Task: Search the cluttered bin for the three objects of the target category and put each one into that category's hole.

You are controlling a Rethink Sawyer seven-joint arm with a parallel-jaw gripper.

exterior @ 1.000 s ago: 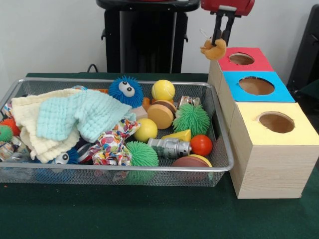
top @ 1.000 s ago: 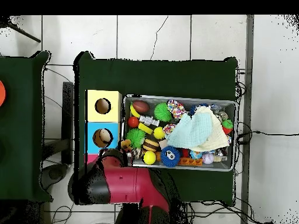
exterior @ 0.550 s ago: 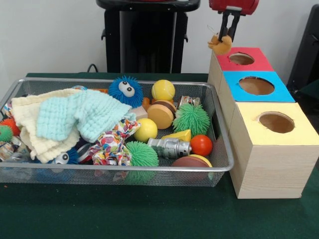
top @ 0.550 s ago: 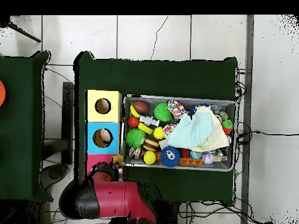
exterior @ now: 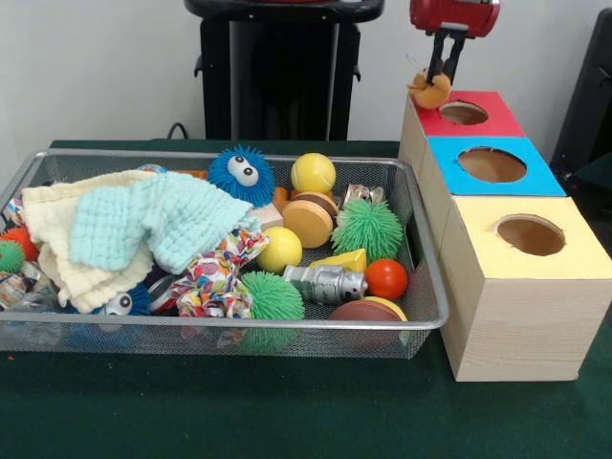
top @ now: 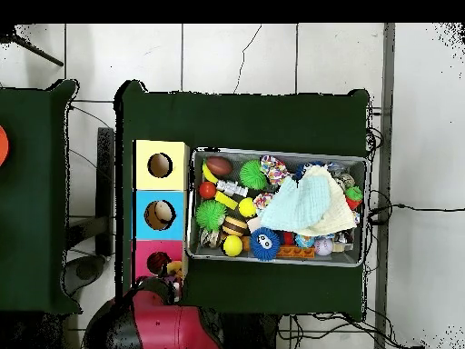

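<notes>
My gripper hangs at the top right, shut on a small orange-yellow toy. The toy dangles just above the left edge of the red box, a little left of its hole. Seen from overhead, the toy sits beside the red box's hole, with the red arm below it. The wire bin holds several toys: a blue fuzzy ball with eyes, a yellow ball, a green spiky ball and a red ball.
A blue box and a yellow box stand in a row in front of the red one, each with a round hole on top. A pile of cloths covers the bin's left half. The blue box's hole holds something.
The gripper has carried the toy away from the bin's corner, rightward in the front view, to the red box's edge. The bin's contents have not moved.
</notes>
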